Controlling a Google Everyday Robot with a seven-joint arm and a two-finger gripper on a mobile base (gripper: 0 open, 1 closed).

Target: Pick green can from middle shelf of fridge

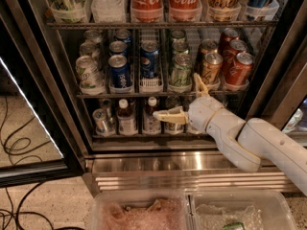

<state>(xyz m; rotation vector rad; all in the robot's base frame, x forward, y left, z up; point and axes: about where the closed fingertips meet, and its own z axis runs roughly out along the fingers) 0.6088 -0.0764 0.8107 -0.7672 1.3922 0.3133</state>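
The fridge stands open in the camera view. Its middle shelf holds lanes of small cans. The green can stands at the front of its lane, with two more green cans behind it. Blue Pepsi cans are to its left and orange cans to its right. My gripper is open, just below and in front of the green can. One finger points left under the shelf edge and the other points up beside the can's right side. It holds nothing.
Large Coca-Cola bottles fill the middle of the rack above. Small bottles and cans fill the rack below, behind my gripper. Pale whitish-green cans stand at the shelf's left end. The glass door hangs open at left. Cables lie on the floor. Clear plastic bins sit in front.
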